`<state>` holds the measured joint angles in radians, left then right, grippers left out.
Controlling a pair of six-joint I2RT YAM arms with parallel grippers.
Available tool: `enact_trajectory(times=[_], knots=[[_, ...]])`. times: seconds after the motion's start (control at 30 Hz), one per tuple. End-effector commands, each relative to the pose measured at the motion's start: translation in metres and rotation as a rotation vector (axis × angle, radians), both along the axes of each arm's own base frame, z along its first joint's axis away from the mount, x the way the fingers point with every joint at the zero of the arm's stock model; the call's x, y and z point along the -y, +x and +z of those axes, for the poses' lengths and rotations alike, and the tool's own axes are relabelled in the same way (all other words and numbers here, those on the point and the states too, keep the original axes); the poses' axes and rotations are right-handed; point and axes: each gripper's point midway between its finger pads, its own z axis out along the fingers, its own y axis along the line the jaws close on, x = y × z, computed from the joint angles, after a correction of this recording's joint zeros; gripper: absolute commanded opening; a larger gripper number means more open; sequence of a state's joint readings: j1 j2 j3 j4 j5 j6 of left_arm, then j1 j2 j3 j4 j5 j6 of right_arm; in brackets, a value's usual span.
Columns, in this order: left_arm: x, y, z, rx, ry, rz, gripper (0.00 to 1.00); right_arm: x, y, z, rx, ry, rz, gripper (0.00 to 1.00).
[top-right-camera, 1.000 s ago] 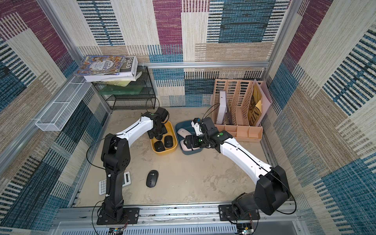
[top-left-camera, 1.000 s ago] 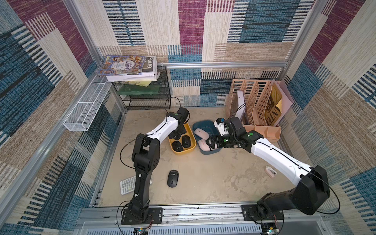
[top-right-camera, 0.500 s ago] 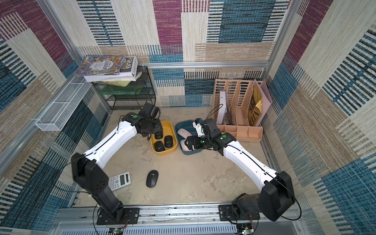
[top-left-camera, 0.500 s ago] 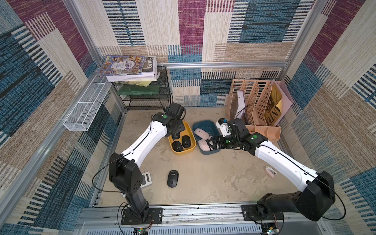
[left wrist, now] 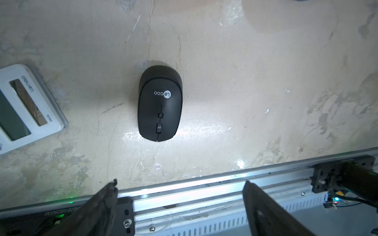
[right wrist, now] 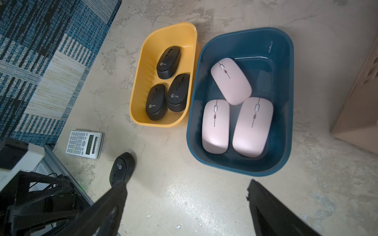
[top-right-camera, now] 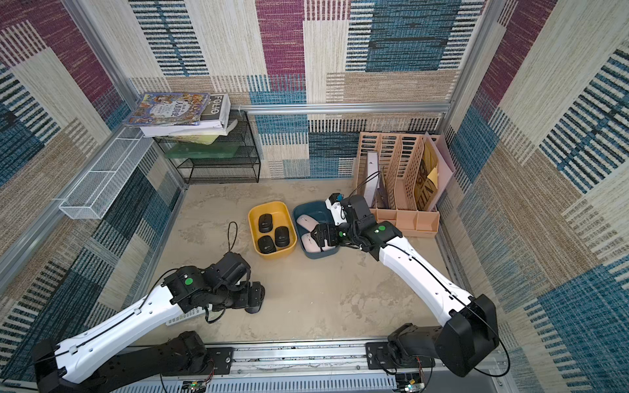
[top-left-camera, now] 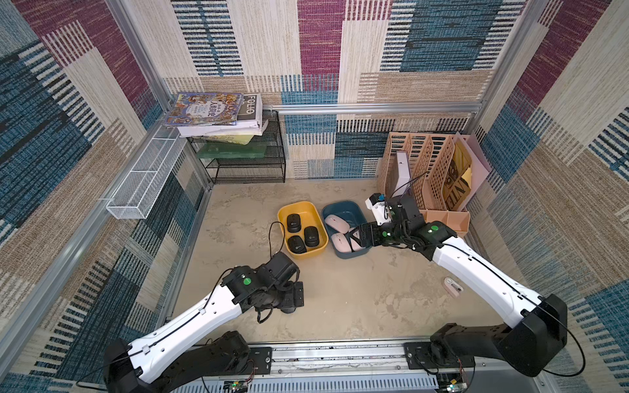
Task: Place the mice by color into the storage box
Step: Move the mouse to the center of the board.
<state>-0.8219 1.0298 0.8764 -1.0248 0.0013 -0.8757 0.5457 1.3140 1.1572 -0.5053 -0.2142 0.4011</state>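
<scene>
White calculator (left wrist: 26, 106) lies near the last black mouse (left wrist: 160, 103) at the bench's front edge; the left fingers (left wrist: 261, 208), swung back from the yellow box (right wrist: 141, 85) of three black mice (right wrist: 168, 62), hang wide and empty, mostly hiding it in both top views. The right fingers (right wrist: 270, 212) gape empty over three pink mice (right wrist: 231, 80) in the blue box (right wrist: 245, 44).

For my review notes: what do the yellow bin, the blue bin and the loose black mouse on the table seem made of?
Yellow bin: looks like moulded plastic, smooth and semi-gloss, with fine ribs along an inner wall. Blue bin: likely the same plastic, glossier, its floor showing reflections. Loose black mouse: probably matte plastic, hardly any glare, white printed logo.
</scene>
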Motion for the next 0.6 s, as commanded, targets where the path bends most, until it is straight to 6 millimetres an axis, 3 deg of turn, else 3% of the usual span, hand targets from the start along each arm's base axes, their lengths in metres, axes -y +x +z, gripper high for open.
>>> enact_trajectory(times=[0.0, 0.33, 0.57], knots=[[0.001, 0.003, -0.009, -0.005, 0.055, 0.014, 0.99, -0.003, -0.003, -0.001, -0.006, 0.004, 0.012, 0.96], [-0.009, 0.024, -0.053, 0.003, 0.245, 0.016, 0.99, 0.006, -0.015, -0.014, -0.026, -0.023, 0.009, 0.96], [0.003, 0.042, -0.077, -0.014, 0.251, -0.030, 0.99, 0.012, -0.018, -0.009, -0.014, -0.030, 0.010, 0.96]])
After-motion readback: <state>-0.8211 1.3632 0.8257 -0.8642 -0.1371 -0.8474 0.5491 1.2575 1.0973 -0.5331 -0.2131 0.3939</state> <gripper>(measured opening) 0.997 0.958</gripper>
